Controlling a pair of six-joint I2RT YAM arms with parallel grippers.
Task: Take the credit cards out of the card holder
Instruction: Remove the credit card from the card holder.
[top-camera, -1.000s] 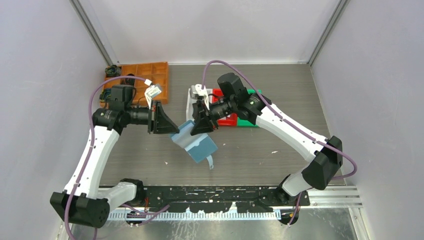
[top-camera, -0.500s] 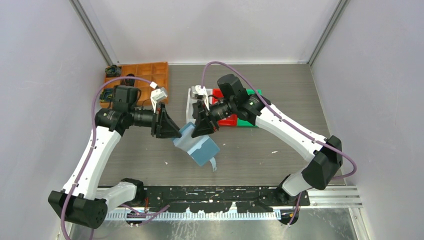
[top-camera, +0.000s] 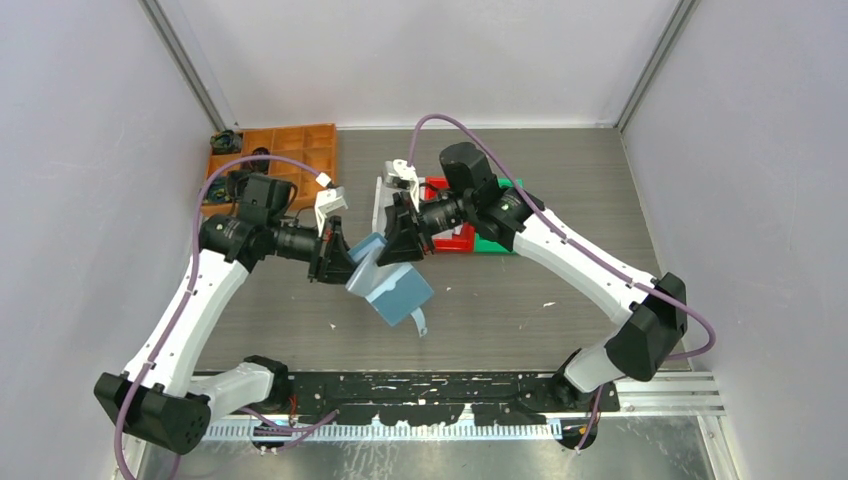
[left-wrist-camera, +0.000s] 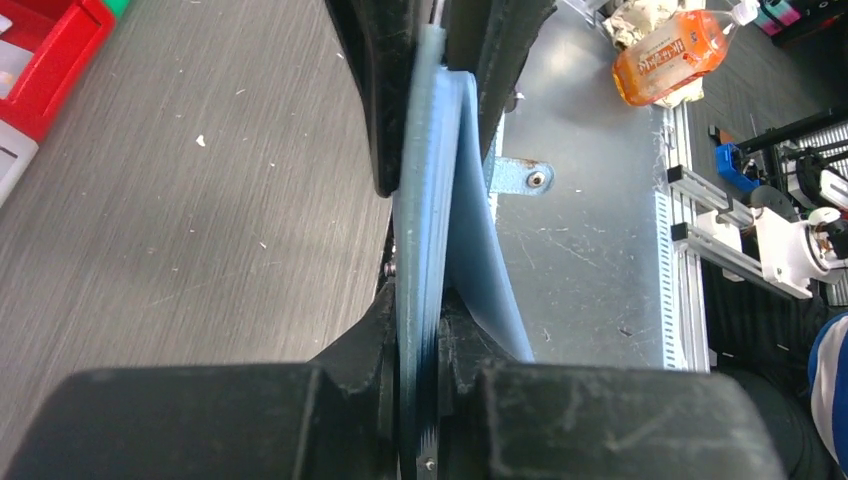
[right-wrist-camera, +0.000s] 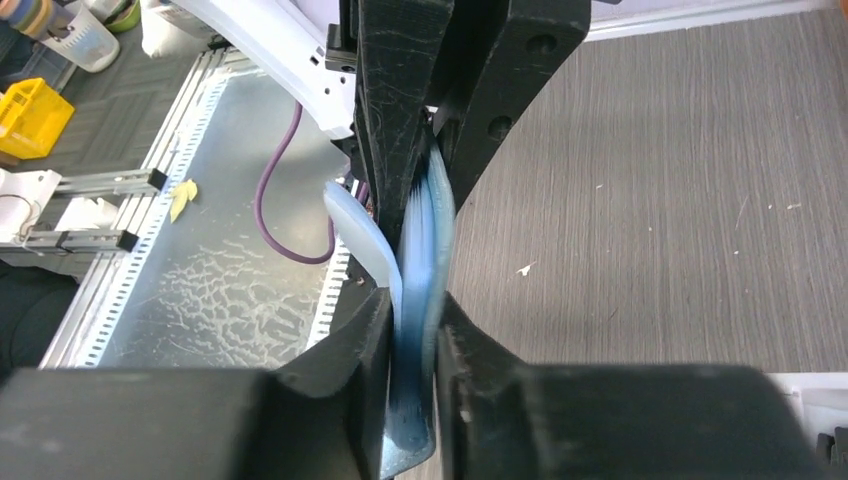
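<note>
The teal-blue card holder (top-camera: 398, 292) hangs half unfolded in the air over the middle of the table, between my two grippers. My left gripper (top-camera: 352, 266) reaches in from the left and is shut on its left flap; in the left wrist view the blue layers (left-wrist-camera: 438, 210) run edge-on between the left gripper's (left-wrist-camera: 420, 325) black fingers. My right gripper (top-camera: 398, 250) comes from the back right, opening at the holder's upper edge (right-wrist-camera: 424, 235), with the right gripper's (right-wrist-camera: 414, 315) fingers loosely around it. The credit cards are hidden; no card shows apart from the holder.
An orange compartment tray (top-camera: 292, 152) sits at the back left. White (top-camera: 384, 198), red (top-camera: 452, 238) and green (top-camera: 512, 186) bins stand behind the right gripper. The arms' black base rail (top-camera: 430, 388) runs along the near edge.
My left gripper has moved right, along the holder's left flap, opened briefly and closed on it again. The right gripper has begun to open, shifting slightly back.
</note>
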